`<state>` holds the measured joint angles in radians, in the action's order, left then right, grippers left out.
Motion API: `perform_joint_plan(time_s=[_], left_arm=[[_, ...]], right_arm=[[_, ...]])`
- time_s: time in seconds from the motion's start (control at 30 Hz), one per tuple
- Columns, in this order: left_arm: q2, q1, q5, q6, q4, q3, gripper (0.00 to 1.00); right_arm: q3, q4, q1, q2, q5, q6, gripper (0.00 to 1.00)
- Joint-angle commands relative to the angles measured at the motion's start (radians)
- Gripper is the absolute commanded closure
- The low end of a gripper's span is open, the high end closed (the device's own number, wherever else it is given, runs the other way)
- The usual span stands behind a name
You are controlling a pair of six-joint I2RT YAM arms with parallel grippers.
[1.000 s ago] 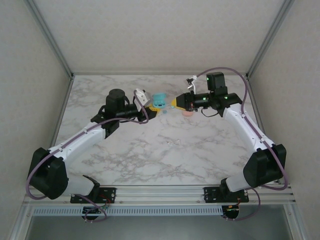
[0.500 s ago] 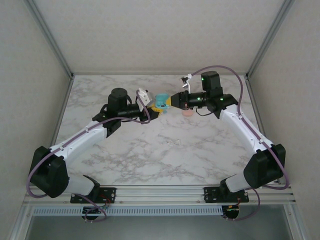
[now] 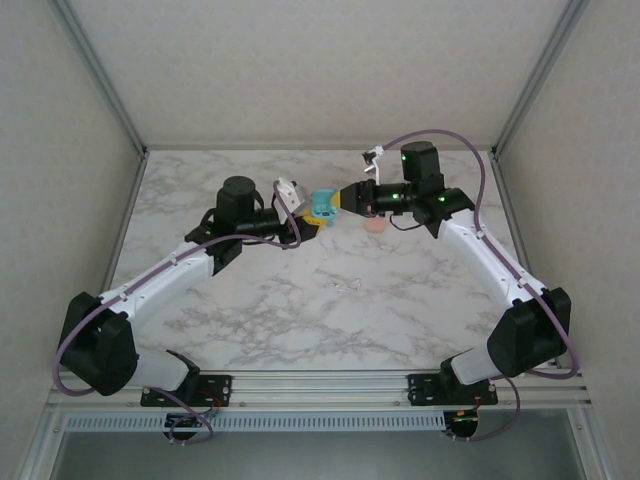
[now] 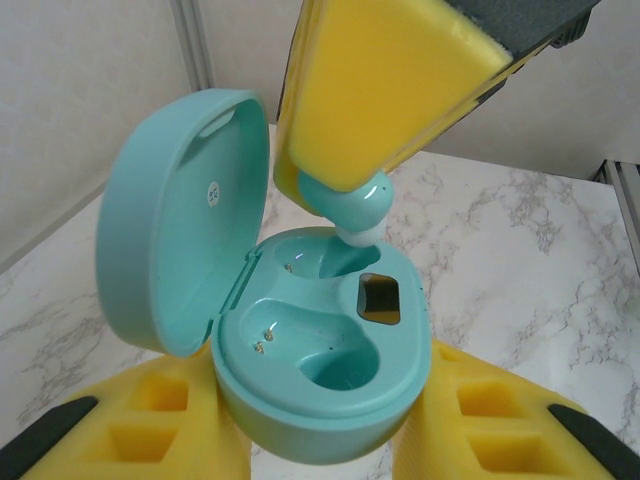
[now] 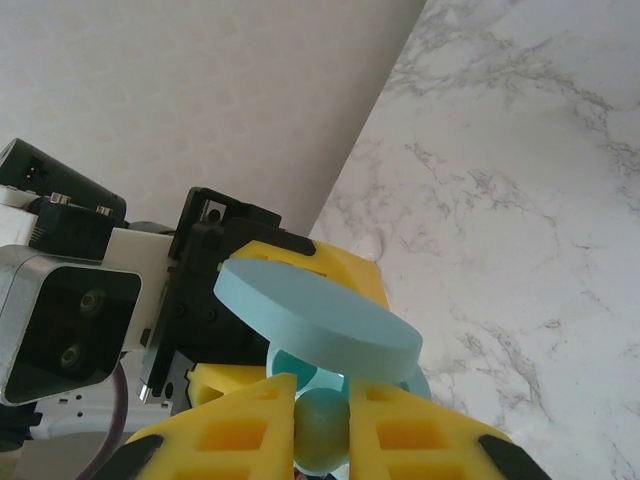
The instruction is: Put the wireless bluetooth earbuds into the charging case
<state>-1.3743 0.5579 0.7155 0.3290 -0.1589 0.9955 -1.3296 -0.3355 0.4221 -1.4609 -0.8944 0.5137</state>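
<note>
The right tool (image 3: 344, 203) pinches one teal earbud (image 4: 345, 205) at the far socket of one open teal case (image 4: 300, 375), clamped in the left tool (image 3: 308, 226). One pink case (image 3: 375, 226) lies nearby on the tabletop (image 3: 330, 300).

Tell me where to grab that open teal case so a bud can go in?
By the rounded lower shell of the teal case, pinched across its two sides, coming in sideways as the left gripper does. The lid stands open and the sockets face up, so the top is free for the teal earbud in the right gripper.
</note>
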Motion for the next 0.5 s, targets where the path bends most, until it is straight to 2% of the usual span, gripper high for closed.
perform_joint_plan(time_s=[0.0, 0.47], left_arm=[[-0.003, 0.011, 0.033, 0.0, -0.01, 0.037, 0.77], [-0.001, 0.011, 0.032, -0.03, -0.057, 0.026, 0.77]], right_arm=[[-0.029, 0.022, 0.012, 0.007, 0.007, 0.006, 0.83], [-0.028, -0.061, 0.014, -0.001, 0.055, -0.056, 0.79]])
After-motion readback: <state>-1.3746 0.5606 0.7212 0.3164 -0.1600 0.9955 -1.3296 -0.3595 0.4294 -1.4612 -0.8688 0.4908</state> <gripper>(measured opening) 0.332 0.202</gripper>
